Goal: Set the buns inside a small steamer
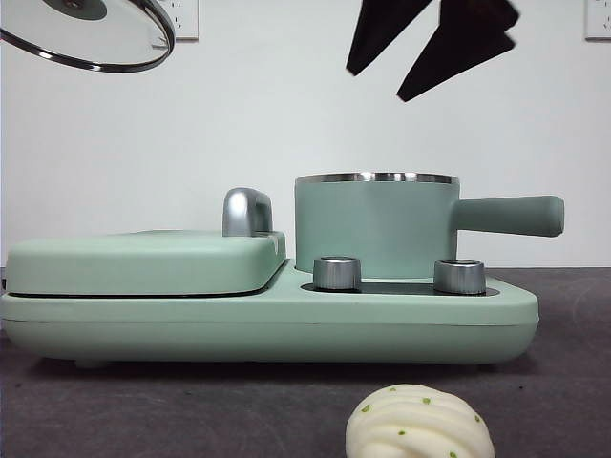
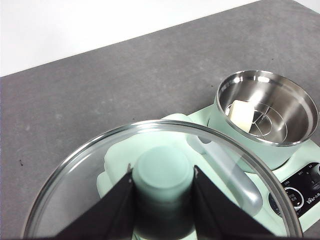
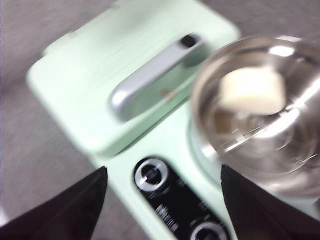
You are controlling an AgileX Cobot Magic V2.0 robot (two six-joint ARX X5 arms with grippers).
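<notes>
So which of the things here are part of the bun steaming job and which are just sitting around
Part of the job:
- smooth bun, inside the steamer
- twisted bun, on the table
- small steamer, lid off
- glass lid, held by the left claw
- right claw, open, above the steamer

Just there:
- flat griddle
- two knobs

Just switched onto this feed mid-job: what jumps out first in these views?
The glass lid is held up off the pot, the left gripper shut on its green knob. The small steamer stands open on its base with the smooth bun already inside. The twisted bun still lies on the table in front, while the right gripper hangs open above the appliance.
</notes>
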